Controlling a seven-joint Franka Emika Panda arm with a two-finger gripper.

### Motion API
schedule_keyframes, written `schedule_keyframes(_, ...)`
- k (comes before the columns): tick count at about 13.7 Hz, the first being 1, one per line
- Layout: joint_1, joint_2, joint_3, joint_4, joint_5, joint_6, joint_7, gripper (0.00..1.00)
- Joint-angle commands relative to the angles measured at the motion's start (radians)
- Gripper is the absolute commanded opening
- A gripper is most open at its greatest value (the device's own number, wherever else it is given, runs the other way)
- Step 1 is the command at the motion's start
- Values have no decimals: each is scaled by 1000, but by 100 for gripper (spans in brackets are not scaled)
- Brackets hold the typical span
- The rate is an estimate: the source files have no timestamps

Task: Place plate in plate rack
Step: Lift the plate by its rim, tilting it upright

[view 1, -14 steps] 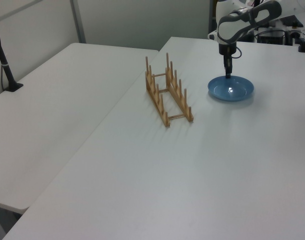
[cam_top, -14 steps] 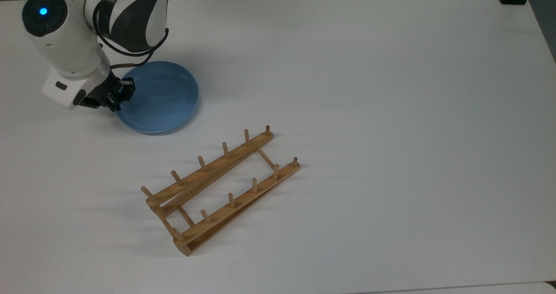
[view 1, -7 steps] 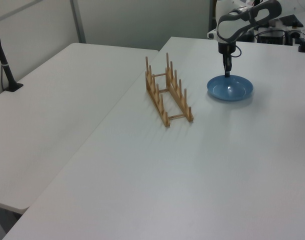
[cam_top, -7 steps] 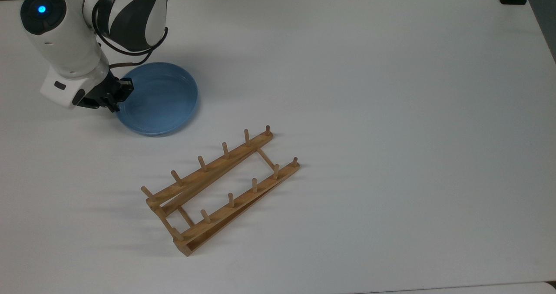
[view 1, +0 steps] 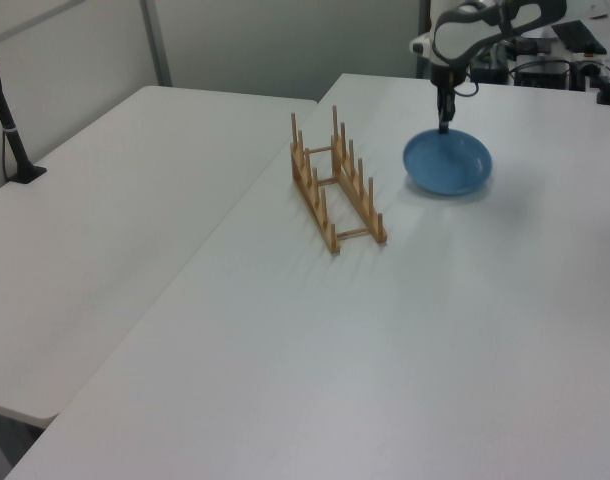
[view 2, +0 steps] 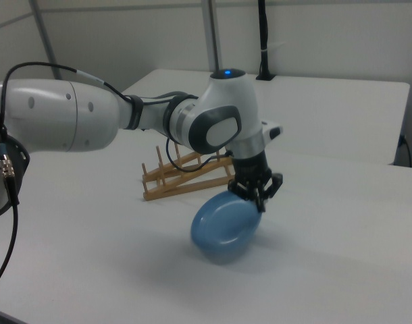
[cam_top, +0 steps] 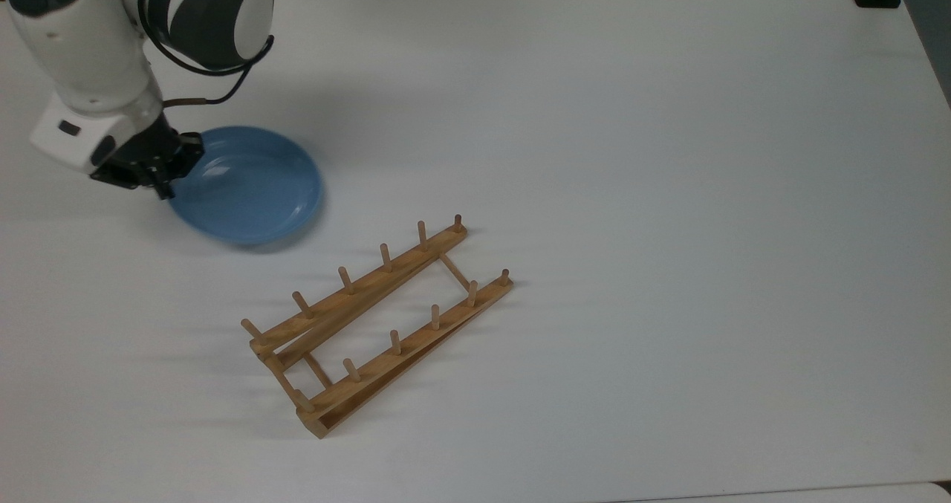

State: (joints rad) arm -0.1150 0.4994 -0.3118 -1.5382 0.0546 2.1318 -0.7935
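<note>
Light-blue plate (cam_top: 249, 187) pinched at its rim by gripper (cam_top: 169, 174), fingers closed on the edge at the top view's left. Only partly lifted off white table (cam_top: 631, 154), tilted, free side hanging lower in the right view, with a soft shadow on the tabletop beneath. In the right view, plate (view 2: 225, 225) below gripper (view 2: 258, 196), hollow face turned toward the camera. In the left view, plate (view 1: 447, 162) seen below gripper (view 1: 444, 124), face tipped toward the camera.

Wooden rack (cam_top: 375, 323) flat on the table, well apart from the plate, lying diagonally in the top view toward lower right of the plate. Two long rails, each with a row of upright pegs, joined by thin crossbars. No plate between the pegs. In the left view, rack (view 1: 336, 185) to the left view's left of the plate. In the right view, rack (view 2: 186, 177) behind arm (view 2: 145, 115) and plate.

White and grey arm reaching in from the top view's upper left corner, blue light glowing on its top joint, black cable looped beside the wrist.
</note>
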Motion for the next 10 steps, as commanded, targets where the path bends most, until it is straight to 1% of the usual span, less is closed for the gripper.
schedule_keyframes(1, 3, -70, -4, -11, 13, 158, 13, 0)
schedule_keyframes(4, 9, -107, -4, -11, 31, 221, 42, 0)
schedule_keyframes(6, 23, -143, -3, -11, 33, 295, 68, 0)
schedule_keyframes(10, 69, -189, -4, -11, 27, 427, 73, 0)
